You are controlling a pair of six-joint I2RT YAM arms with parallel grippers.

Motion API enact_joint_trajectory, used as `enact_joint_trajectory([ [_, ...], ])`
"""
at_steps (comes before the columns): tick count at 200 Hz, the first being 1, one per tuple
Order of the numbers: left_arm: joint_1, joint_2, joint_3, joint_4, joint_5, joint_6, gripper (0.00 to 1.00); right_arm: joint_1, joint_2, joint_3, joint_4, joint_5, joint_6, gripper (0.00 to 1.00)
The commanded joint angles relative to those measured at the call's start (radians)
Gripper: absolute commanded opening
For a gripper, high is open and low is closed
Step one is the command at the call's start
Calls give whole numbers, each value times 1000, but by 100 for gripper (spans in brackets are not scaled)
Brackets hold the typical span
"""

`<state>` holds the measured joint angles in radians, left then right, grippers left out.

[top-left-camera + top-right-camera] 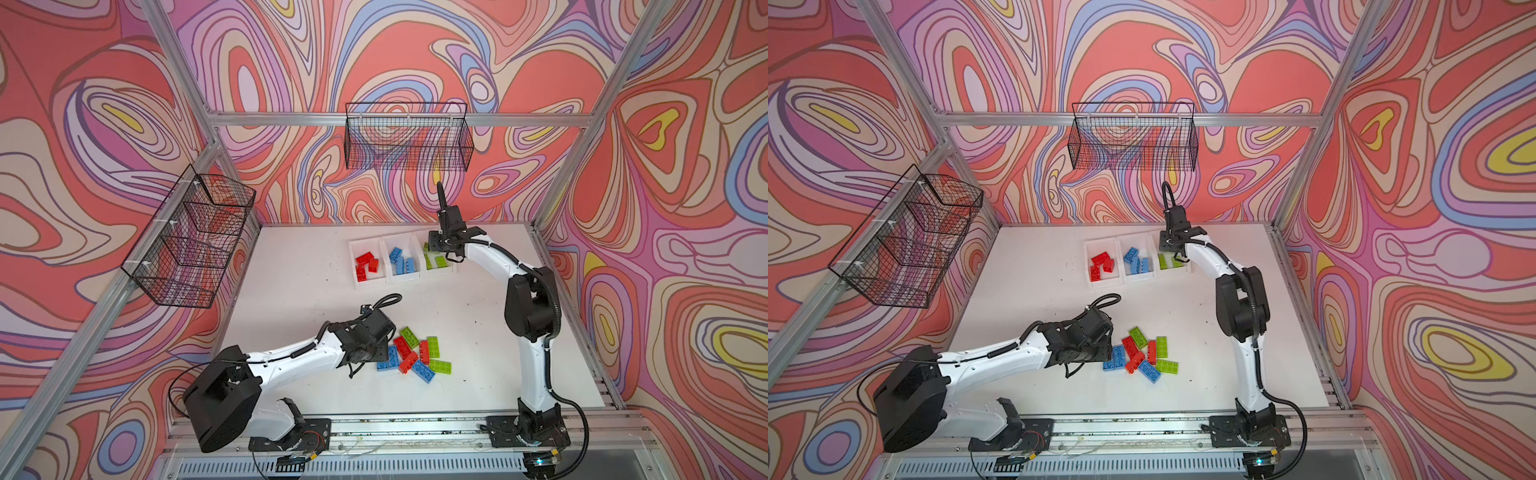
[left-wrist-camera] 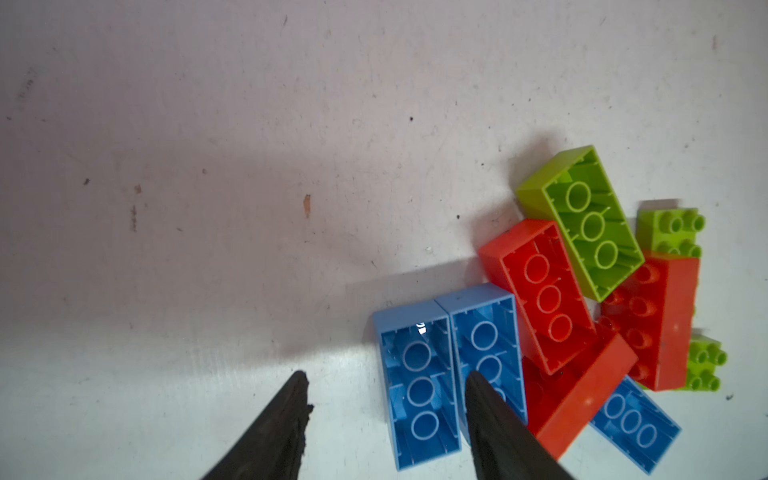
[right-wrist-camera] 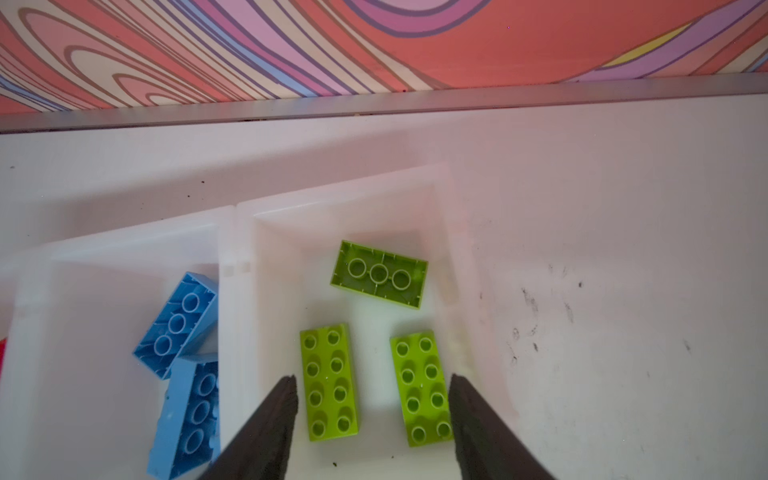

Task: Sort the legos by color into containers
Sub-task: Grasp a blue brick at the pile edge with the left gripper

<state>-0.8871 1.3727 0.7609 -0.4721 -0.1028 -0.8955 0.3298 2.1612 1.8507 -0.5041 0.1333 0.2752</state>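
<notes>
A loose pile of red, blue and lime green legos [image 1: 415, 353] [image 1: 1142, 355] lies on the white table, near the front. My left gripper [image 2: 385, 376] is open at the pile's left edge. An upside-down blue brick [image 2: 419, 386] sits between its fingers, and one fingertip [image 2: 478, 395] overlaps a second blue brick [image 2: 486, 332]. The containers [image 1: 370, 286] [image 1: 1106, 284] stand in a row at the back, holding red, blue and green bricks from left to right. My right gripper [image 3: 372, 377] hangs open and empty over the green bin [image 3: 444, 232], where three green bricks [image 3: 328, 382] lie.
A black wire basket [image 1: 191, 241] hangs on the left wall and another [image 1: 409, 137] on the back wall above the bins. The back wall's metal edge [image 3: 374, 104] runs just behind the bins. An aluminium rail [image 1: 415, 428] carries both arm bases along the front.
</notes>
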Motion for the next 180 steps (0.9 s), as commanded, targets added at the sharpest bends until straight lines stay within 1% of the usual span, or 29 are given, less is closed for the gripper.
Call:
enact_joint_trajectory([
  [1, -16, -6, -31, -7, -18, -42, 63, 0, -51, -34, 30, -4, 7, 61],
  [27, -16, 9, -46, 22, 1, -39, 61, -1, -63, -57, 42, -8, 16, 60],
  [58, -16, 8, -82, 43, -5, -52, 57, -1, -72, -82, 55, -9, 24, 60],
  [76, -15, 9, -86, 43, -11, -49, 54, -1, -76, -89, 58, -11, 27, 59],
  [100, -14, 2, -87, 13, -47, -39, 48, -2, -81, -96, 60, -11, 28, 59],
  [114, 6, -12, -94, 1, -58, -22, 45, -2, -84, -97, 57, -11, 28, 59],
  [130, 51, -41, -105, -10, -63, 8, 43, -2, -89, -103, 57, -9, 31, 58],
  [145, 96, -73, -107, -21, -60, 45, 43, -2, -96, -109, 58, -10, 31, 58],
  [158, 112, -92, -91, -42, -64, 83, 43, -2, -102, -117, 58, -6, 31, 58],
  [167, 112, -95, -70, -63, -68, 107, 45, -2, -106, -122, 58, -7, 33, 58],
  [180, 112, -87, -36, -85, -55, 133, 52, -2, -112, -128, 60, -7, 33, 58],
])
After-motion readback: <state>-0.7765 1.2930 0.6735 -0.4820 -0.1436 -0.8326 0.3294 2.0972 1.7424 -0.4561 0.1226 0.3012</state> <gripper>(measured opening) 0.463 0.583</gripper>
